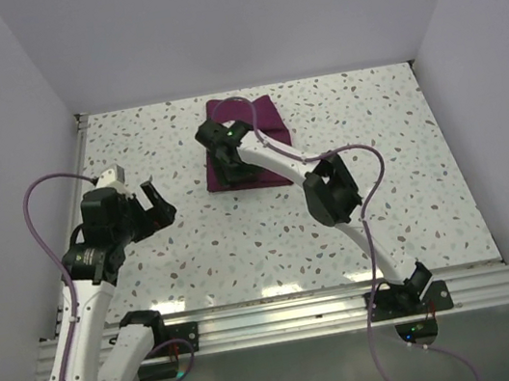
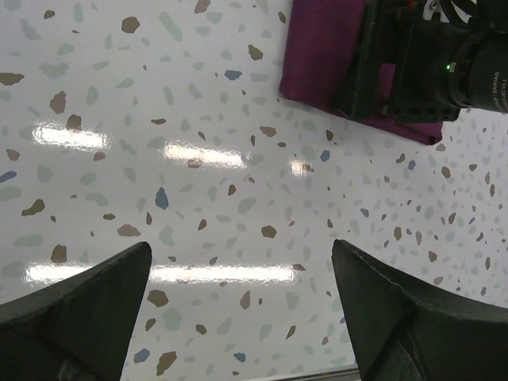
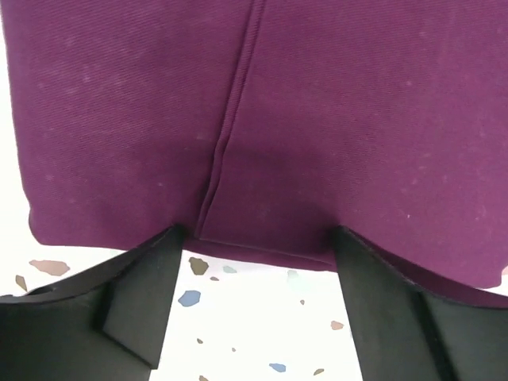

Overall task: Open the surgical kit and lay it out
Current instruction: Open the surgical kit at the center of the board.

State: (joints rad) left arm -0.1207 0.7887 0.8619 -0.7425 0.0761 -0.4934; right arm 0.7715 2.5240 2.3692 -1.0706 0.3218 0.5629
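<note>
The surgical kit (image 1: 264, 116) is a dark purple cloth bundle lying folded at the far middle of the speckled table; what it holds is hidden. My right gripper (image 1: 223, 168) is down at the bundle's near left edge. In the right wrist view the cloth (image 3: 333, 111) fills the top, with a fold seam (image 3: 228, 127) running down it. The right gripper (image 3: 258, 232) stands open, and both fingertips (image 3: 171, 238) reach the cloth's near hem. My left gripper (image 1: 159, 204) hovers open over bare table to the left, with nothing between its jaws (image 2: 241, 246). The cloth (image 2: 317, 55) lies beyond it.
White walls close in the table on the left, the back and the right. An aluminium rail (image 1: 286, 317) with both arm bases runs along the near edge. Purple cables (image 1: 378, 228) loop from each arm. The right arm's wrist (image 2: 421, 71) covers part of the cloth in the left wrist view.
</note>
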